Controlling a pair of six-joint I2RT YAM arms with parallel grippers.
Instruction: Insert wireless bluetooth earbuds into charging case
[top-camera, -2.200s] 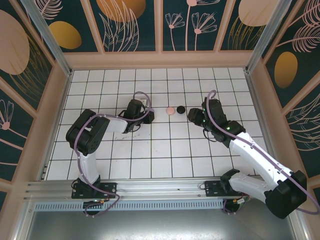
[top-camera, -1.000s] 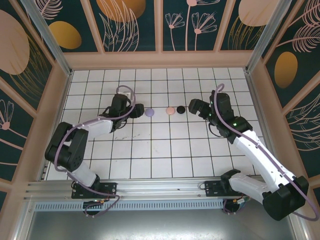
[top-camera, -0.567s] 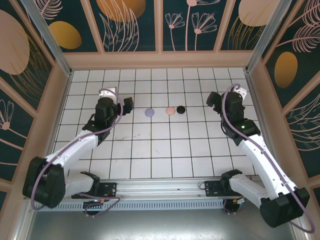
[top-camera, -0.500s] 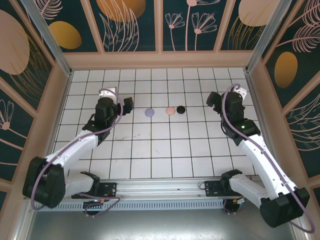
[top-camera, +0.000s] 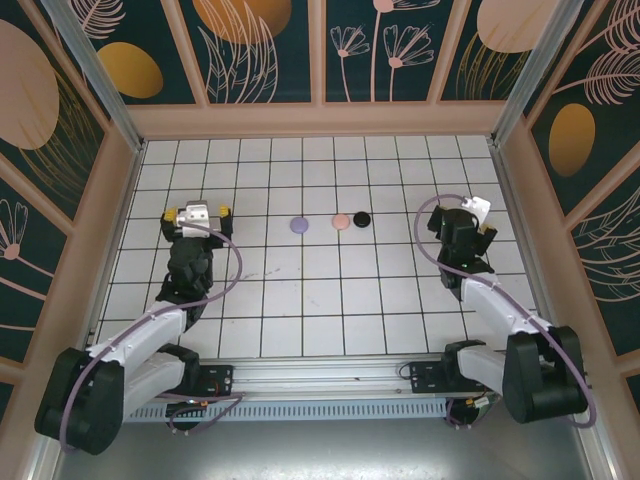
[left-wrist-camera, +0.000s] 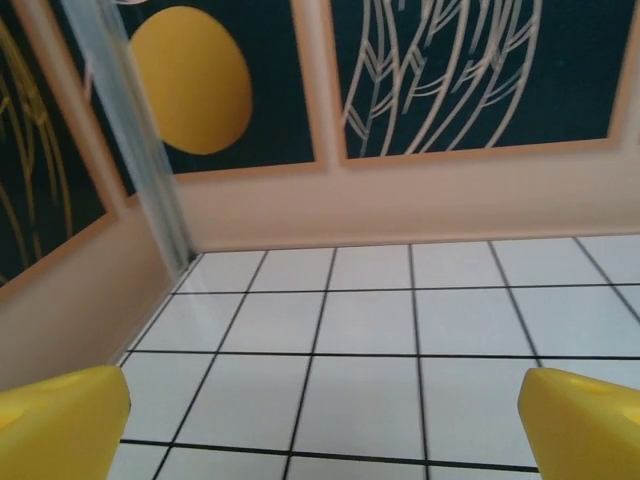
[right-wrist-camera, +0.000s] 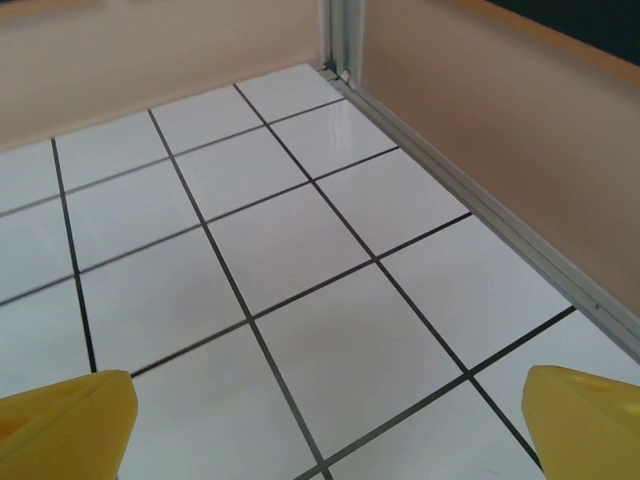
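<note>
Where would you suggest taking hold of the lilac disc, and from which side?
Grip the lilac disc across its rim, straight down from above. It lies flat and low, round, and apart from the pink disc, so any diameter should work. The open left gripper is the nearer one.

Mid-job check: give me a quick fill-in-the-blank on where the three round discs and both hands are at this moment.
1. Of the three discs in a row on the table, the pink disc lies in the ____.
2. The disc nearest the left hand is the ____ one.
3. The left hand and the right hand both stand ____, with nothing between their fingers.
Missing words: middle; lilac; open.
</note>
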